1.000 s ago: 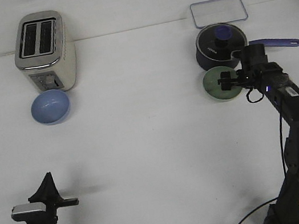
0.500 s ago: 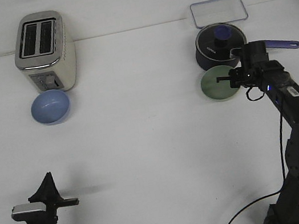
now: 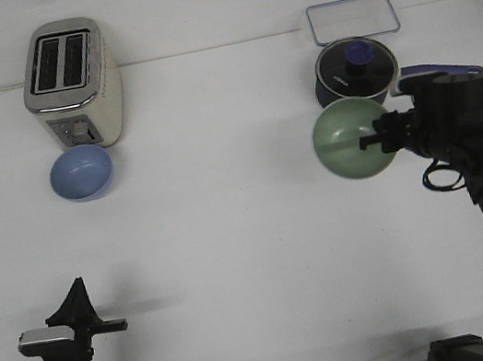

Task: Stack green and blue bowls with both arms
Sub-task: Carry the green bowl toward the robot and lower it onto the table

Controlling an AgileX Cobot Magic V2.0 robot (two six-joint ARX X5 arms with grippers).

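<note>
Right hand (image 3: pixel 376 138) pinches the rim of the pale mint green round shiny bowl (image 3: pixel 347 139), up off the white surface (image 3: pixel 251 235), tipped on its side. It looks light, hard and slippery, so hold the edge tight. Left hand (image 3: pixel 108 327) sits low, shut and holding nothing. The light blue round shiny bowl (image 3: pixel 81 172) rests by the silver toaster (image 3: pixel 70 83).

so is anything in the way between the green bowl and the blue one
Nothing visible is. The right claw holds the green bowl lifted by its rim, and the table between it and the blue bowl is bare. The toaster stands just behind the blue bowl, not across the path.
</note>
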